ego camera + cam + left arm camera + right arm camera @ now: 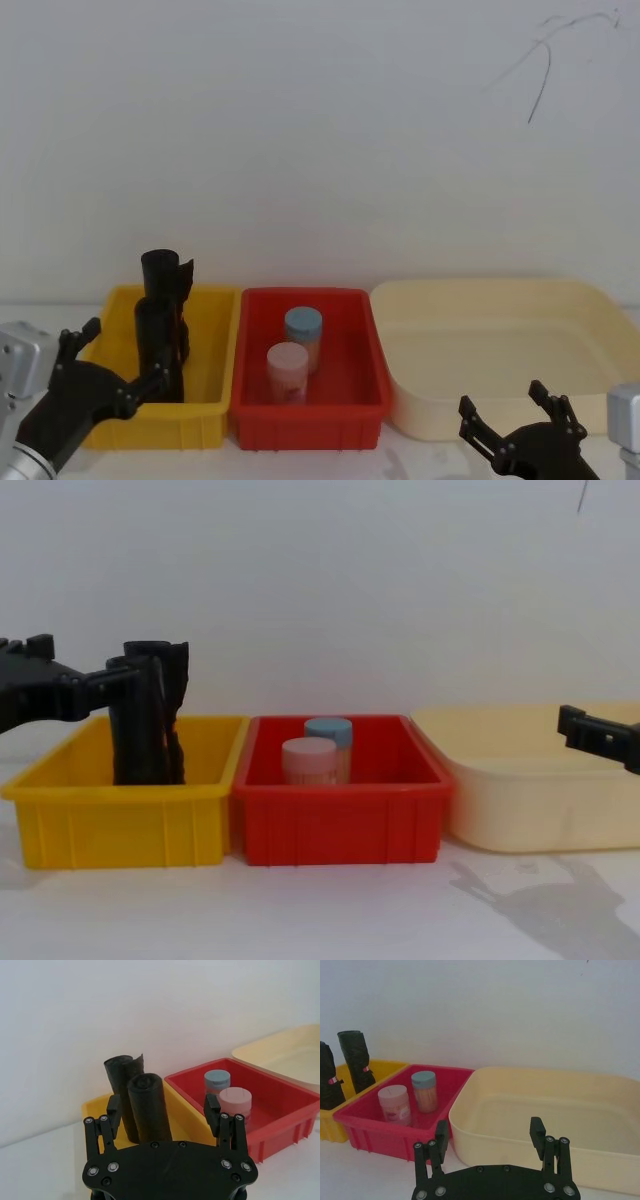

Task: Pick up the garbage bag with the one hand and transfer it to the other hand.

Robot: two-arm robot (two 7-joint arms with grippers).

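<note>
My garbage bag [160, 340] is a tall black tube of crinkly plastic, rolled up tight. It stands up in the yellow bin [212, 330] on the left, just in front of a ragged-topped roll [166, 272].

Left gripper [125, 352] raised, fingers spread; right gripper [500, 398] seemingly likewise

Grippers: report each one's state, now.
Left gripper: open, at the garbage bag, not gripping it.
Right gripper: open, holding nothing, by the cream tub.

Yellow bin [110, 830]; red bin [340, 825] holding blue-lidded jar [303, 335], pink-lidded jar [287, 370]; cream tub [520, 810] rightmost.
</note>
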